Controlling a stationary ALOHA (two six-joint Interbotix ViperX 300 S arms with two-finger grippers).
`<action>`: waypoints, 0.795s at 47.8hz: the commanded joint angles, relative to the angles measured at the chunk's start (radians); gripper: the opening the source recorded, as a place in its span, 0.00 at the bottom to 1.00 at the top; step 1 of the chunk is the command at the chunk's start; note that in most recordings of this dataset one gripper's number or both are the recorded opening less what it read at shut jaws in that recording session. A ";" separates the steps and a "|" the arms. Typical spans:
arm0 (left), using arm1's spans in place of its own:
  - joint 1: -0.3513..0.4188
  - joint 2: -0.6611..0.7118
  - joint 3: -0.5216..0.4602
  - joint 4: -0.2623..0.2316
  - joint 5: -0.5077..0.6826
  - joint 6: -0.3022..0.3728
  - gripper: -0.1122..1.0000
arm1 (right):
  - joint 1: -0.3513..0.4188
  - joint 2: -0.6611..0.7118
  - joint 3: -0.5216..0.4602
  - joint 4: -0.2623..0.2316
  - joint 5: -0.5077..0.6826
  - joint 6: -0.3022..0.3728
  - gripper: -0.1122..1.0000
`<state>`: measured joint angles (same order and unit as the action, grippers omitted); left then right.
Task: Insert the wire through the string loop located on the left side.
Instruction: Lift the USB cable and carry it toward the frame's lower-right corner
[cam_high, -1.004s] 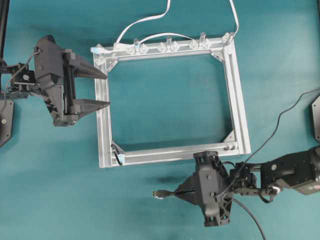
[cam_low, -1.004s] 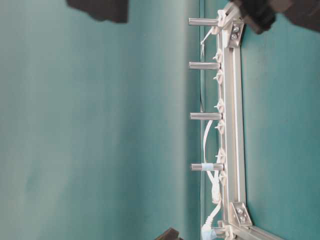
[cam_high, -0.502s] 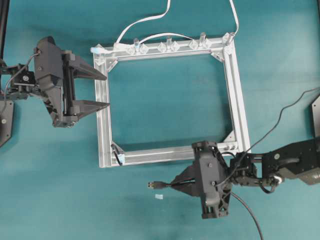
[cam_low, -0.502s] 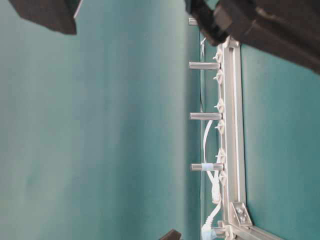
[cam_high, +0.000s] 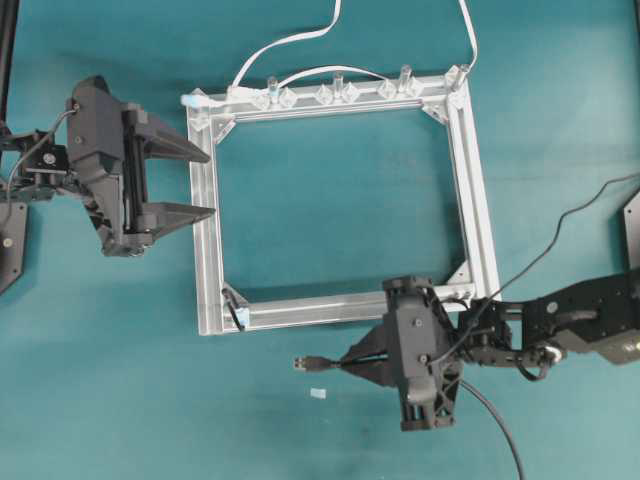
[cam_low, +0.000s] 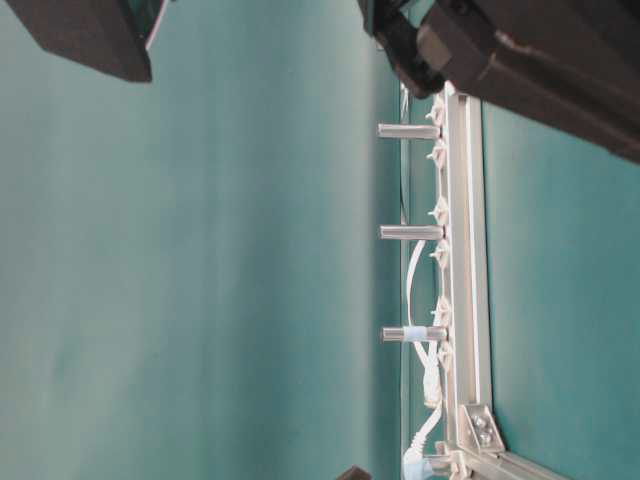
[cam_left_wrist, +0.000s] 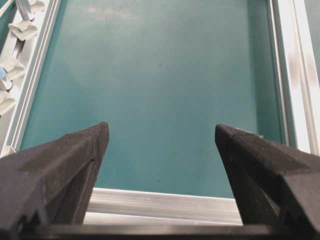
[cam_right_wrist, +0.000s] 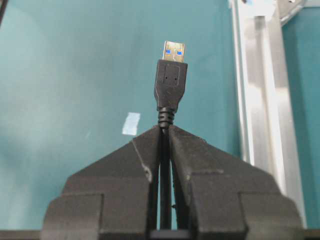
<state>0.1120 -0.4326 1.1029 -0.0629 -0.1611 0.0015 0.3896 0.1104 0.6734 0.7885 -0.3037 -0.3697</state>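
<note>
The wire (cam_high: 312, 364) is a black cable with a rectangular plug (cam_right_wrist: 170, 85) and metal tip. My right gripper (cam_high: 345, 361) is shut on it just behind the plug, which sticks out to the left below the silver frame's near rail (cam_high: 330, 308). The string loop (cam_high: 237, 313), a small dark thread with a pale blue bit, sits at the frame's near left corner, up and left of the plug tip. My left gripper (cam_high: 207, 184) hangs open over the frame's left rail (cam_left_wrist: 160, 202), its fingers (cam_left_wrist: 80, 155) wide apart with nothing between them.
A small pale scrap of tape (cam_high: 318, 394) lies on the teal table below the plug. Clear pegs (cam_high: 337, 90) and a white flat cable (cam_high: 290, 42) line the frame's far rail. Upright pegs (cam_low: 408, 232) stand along that rail in the table-level view. The wire trails right (cam_high: 560, 235).
My right gripper has lifted the wire off the table and carried it up and left, closer to the frame's near rail, baring the tape scrap. The left gripper has edged slightly left.
</note>
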 joint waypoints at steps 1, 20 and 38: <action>-0.003 -0.011 -0.006 0.003 -0.005 0.005 0.88 | -0.011 -0.034 -0.021 -0.002 -0.003 -0.003 0.17; -0.003 -0.011 0.000 0.003 -0.005 0.005 0.88 | -0.100 -0.040 -0.035 -0.003 0.069 -0.110 0.17; -0.003 -0.011 0.003 0.003 -0.005 0.005 0.88 | -0.176 -0.043 -0.041 -0.043 0.095 -0.160 0.17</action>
<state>0.1120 -0.4357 1.1137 -0.0629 -0.1611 0.0015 0.2224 0.0982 0.6535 0.7578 -0.2056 -0.5262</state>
